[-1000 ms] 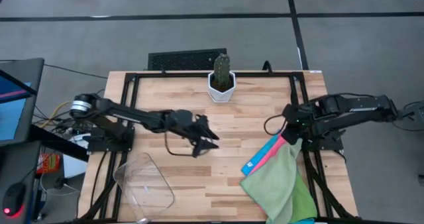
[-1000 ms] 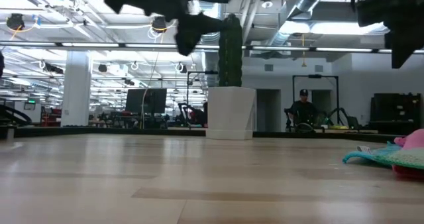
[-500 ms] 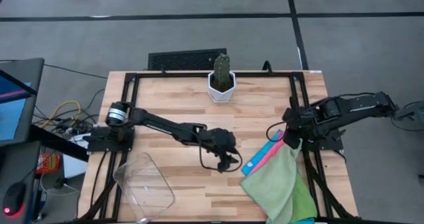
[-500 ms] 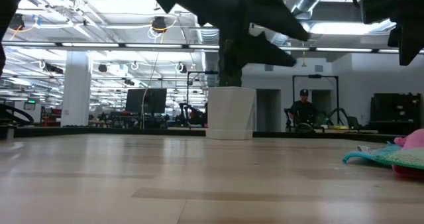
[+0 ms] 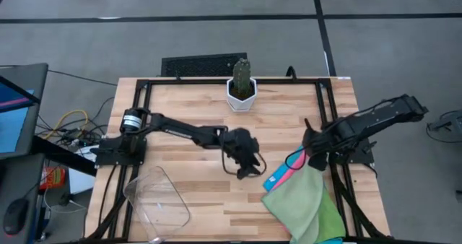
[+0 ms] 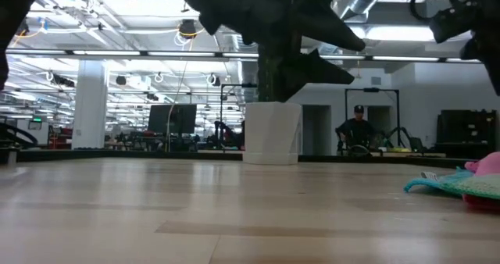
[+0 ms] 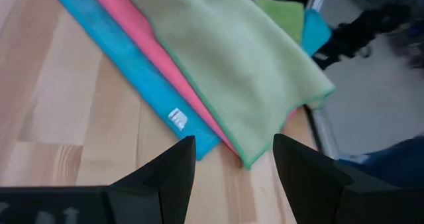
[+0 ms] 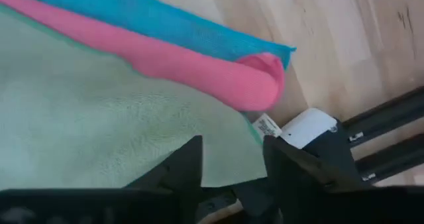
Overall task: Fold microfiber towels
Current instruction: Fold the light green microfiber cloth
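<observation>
The microfiber towels lie in a pile at the table's near right. A light green towel (image 5: 302, 199) is on top, with hot pink (image 5: 283, 173) and sky blue (image 5: 274, 177) edges showing under its left side. The pile also shows in the low view (image 6: 457, 187). My left gripper (image 5: 253, 172) is open and hangs above the table just left of the pile; its wrist view shows the blue (image 7: 112, 58), pink (image 7: 156, 61) and green (image 7: 232, 52) towels ahead. My right gripper (image 5: 309, 151) is open above the pile's far corner (image 8: 258, 85).
A cactus in a white pot (image 5: 241, 86) stands at the far middle. A clear plastic bin (image 5: 157, 197) lies at the near left. Black frame rails (image 5: 339, 186) run along the table's sides. A person (image 6: 357, 130) sits in the room beyond.
My left gripper has gone toward the table's right edge, from the middle of the table to just beside the towel pile, staying above the table. My right arm is still folded back, and its gripper has come a little toward the near edge over the pile's far corner. The towels have not moved.
</observation>
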Robot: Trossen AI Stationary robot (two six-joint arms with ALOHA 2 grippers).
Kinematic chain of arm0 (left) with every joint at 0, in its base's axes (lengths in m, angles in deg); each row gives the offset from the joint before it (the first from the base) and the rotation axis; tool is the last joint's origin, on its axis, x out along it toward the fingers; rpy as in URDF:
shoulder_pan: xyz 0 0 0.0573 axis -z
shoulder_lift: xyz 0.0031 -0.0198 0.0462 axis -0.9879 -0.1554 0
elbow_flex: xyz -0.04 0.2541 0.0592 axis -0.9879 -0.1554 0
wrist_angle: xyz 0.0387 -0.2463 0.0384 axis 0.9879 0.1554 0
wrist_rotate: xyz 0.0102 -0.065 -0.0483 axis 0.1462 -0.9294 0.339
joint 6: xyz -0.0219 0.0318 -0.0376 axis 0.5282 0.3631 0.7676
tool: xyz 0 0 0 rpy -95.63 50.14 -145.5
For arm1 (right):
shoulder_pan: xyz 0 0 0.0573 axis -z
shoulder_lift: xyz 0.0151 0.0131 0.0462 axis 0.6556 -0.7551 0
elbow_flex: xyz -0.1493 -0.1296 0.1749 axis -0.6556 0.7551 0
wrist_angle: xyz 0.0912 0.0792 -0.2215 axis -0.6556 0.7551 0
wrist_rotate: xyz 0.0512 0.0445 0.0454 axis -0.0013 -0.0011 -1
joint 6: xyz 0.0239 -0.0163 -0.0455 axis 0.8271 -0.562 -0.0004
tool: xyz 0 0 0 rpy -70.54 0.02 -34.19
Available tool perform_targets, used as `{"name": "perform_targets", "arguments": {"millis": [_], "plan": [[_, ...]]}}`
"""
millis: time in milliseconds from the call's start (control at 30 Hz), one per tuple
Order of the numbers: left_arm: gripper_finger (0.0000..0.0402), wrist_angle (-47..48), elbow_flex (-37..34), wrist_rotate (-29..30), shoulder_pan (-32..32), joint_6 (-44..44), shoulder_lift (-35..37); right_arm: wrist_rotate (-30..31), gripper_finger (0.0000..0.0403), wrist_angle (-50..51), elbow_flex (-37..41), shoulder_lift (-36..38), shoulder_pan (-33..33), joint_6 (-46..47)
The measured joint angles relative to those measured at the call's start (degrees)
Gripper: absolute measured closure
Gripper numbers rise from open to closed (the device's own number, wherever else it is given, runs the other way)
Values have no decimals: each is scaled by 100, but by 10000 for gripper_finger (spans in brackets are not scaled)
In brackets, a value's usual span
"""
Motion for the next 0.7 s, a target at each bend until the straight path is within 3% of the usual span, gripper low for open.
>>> {"name": "perform_targets", "arguments": {"millis": [133,233,333,533,700], "plan": [[206,-153,0,-630,-410,771,0,-266,174,113,0,-49,94,-125],[206,-722,0,-1541,-675,1719,2,-418,162,182,0,37,175,56],[206,-1468,0,-2031,-786,2713,4,-418,159,238,0,215,263,381],[206,-3478,0,-2189,-767,4786,7,-577,165,640,0,414,598,758],[205,-4581,0,-2097,-766,5536,13,-599,169,1068,96,422,833,667]]}}
